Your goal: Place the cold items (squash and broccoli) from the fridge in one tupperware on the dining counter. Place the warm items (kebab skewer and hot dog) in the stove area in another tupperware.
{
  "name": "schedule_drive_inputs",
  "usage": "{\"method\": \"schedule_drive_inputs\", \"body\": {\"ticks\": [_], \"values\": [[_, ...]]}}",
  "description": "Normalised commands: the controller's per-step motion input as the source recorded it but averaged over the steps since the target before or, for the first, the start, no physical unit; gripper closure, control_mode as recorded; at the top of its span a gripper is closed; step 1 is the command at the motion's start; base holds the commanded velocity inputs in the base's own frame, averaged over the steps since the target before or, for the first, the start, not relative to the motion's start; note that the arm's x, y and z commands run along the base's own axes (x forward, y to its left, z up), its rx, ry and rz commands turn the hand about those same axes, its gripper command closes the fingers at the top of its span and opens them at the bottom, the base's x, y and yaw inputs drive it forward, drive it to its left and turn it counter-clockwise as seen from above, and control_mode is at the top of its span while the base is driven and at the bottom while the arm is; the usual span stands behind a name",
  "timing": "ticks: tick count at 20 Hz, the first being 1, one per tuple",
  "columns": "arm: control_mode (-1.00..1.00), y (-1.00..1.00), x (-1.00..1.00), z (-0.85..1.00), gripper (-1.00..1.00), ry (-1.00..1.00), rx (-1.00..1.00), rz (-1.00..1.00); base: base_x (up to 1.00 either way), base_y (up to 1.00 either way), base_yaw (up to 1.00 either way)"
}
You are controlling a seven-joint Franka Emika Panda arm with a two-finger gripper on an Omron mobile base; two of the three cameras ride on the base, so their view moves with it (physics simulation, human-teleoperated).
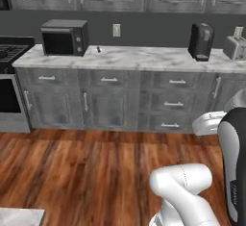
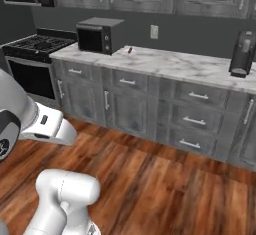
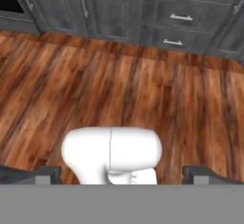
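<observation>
- Left base view: no brand or writing legible anywhere; appliances too small/blurred to read.
- Marble-look counter (image 1: 144,59), white w/ grey veins, runs across upper half of frame over grey wood-grain cabinets (image 1: 110,106) w/ slim metal bar handles.
- Black boxy microwave (image 1: 64,37) sits upper left on the counter; small dark item (image 1: 99,50) just beside it, too small to ID.
- Dark rounded coffee machine (image 1: 200,41) upper right; silver toaster (image 1: 234,48) near it at the right edge.
- White wall outlet (image 1: 116,30) on the dark backsplash betw. microwave & coffee machine.
- Stove (image 1: 9,52) at left edge, black grates, oven door below.
- Floor (image 1: 86,172): glossy reddish-brown wood planks, fills lower half.
- Pale marble corner (image 1: 19,216) shows at bottom left.
- White arm w/ dark joints takes up lower right, blocks part of the right-hand cabinets.
- Right base view: same counter seen at an angle, stove at upper left, arm in lower left.
- Hand view: gripper (image 3: 122,176) wide open, nothing betw. its dark tips, which sit at bottom left & bottom right; looks down at floor planks, cabinet drawers along the top.
- Squash, broccoli, kebab skewer, hot dog, tupperware: can't tell where they are from these views.
</observation>
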Motion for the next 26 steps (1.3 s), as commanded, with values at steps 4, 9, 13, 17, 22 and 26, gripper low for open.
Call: {"method": "schedule_drive_inputs", "body": {"ticks": [4, 9, 13, 17, 22, 26], "values": [[1.0, 0.0, 0.0, 0.0, -1.0, 0.0, 0.0, 0.0, 1.0, 0.41, 0.01], [1.0, 0.0, 0.0, 0.0, -1.0, 0.0, 0.0, 0.0, 1.0, 0.38, 0.01], [1.0, 0.0, 0.0, 0.0, -1.0, 0.0, 0.0, 0.0, 1.0, 0.33, 0.02], [1.0, 0.0, 0.0, 0.0, -1.0, 0.0, 0.0, 0.0, 1.0, 0.28, 0.02], [1.0, 0.0, 0.0, 0.0, -1.0, 0.0, 0.0, 0.0, 1.0, 0.0, 0.01], [1.0, 0.0, 0.0, 0.0, -1.0, 0.0, 0.0, 0.0, 1.0, 0.15, -0.01]]}}
